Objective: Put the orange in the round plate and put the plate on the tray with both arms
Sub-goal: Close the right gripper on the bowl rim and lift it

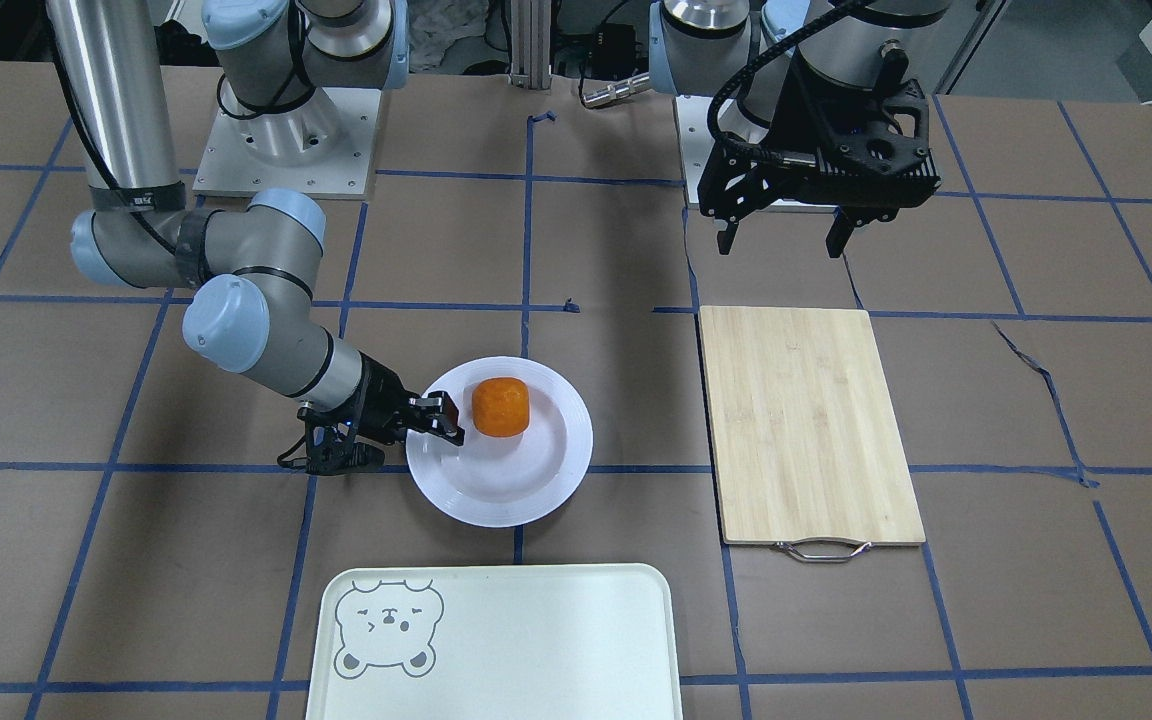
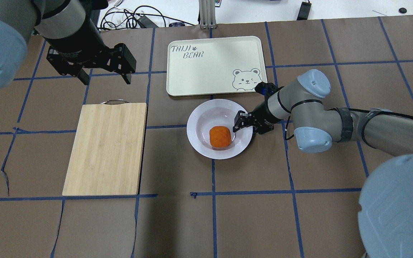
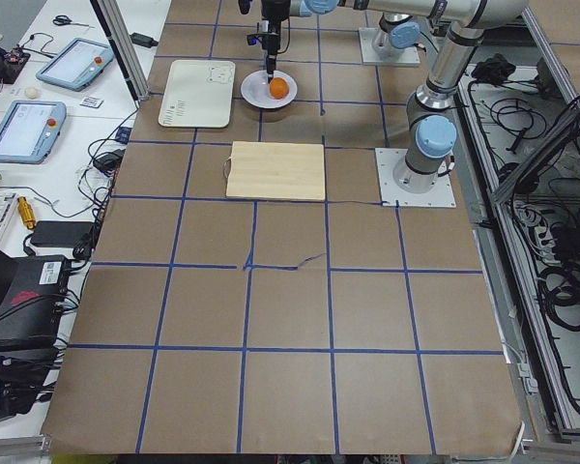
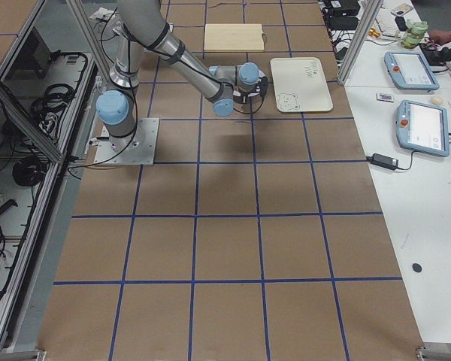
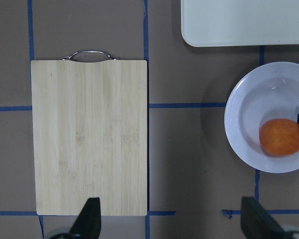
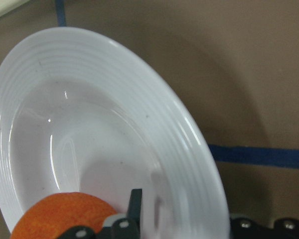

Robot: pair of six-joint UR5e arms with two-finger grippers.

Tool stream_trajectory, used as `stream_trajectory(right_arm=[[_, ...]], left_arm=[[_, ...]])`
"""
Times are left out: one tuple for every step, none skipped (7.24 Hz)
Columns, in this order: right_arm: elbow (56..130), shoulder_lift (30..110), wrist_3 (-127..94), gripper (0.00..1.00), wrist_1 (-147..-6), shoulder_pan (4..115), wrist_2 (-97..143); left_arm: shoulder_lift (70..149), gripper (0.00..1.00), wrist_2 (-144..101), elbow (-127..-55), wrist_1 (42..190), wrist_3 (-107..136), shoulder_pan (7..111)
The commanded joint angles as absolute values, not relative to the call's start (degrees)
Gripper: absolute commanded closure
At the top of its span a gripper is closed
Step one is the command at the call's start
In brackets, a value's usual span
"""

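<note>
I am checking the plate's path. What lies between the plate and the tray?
Nothing but a narrow strip of bare table, crossed by one blue tape line, separates plate and tray. The overhead view shows it; the front-facing view agrees.

The right gripper (image 1: 446, 420) sits at the rim of the round plate (image 1: 526, 490), on the side nearer its own arm. The orange (image 1: 500, 406) lies in the plate's sunken centre, just ahead of the fingertips. The tray (image 1: 536, 640) lies beyond gripper and plate, farther from the robot's base, near the plate but apart from it. Well past the plate, ahead of this gripper, lies the bamboo cutting board (image 1: 806, 420), its handle end away from the robot. The left gripper (image 1: 784, 240) hangs high above the table (image 1: 616, 260), near the board.
</note>
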State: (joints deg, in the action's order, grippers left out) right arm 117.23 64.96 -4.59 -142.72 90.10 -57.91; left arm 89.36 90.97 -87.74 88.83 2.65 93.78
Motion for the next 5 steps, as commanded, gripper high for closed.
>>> stream_trajectory(right_arm=[[117.07,64.95,-4.66,0.68,-142.73,90.44,-59.06],[117.07,65.04,-4.66,0.73,-142.73,90.44,-59.06],[117.07,65.04,-4.66,0.79,-142.65,90.44,-59.15],[117.07,65.13,-4.75,0.86,-142.65,90.44,-59.06],[117.07,65.39,-4.83,0.88,-142.56,90.44,-59.15]], left_arm=[[89.21,0.00,90.88,-87.80,88.77,2.46,93.69],[89.21,0.00,90.88,-87.80,88.77,2.46,93.78],[89.21,0.00,90.88,-87.72,88.77,2.37,93.61],[89.21,0.00,90.88,-87.71,88.77,2.37,93.60],[89.30,0.00,90.97,-87.71,88.77,2.46,93.69]])
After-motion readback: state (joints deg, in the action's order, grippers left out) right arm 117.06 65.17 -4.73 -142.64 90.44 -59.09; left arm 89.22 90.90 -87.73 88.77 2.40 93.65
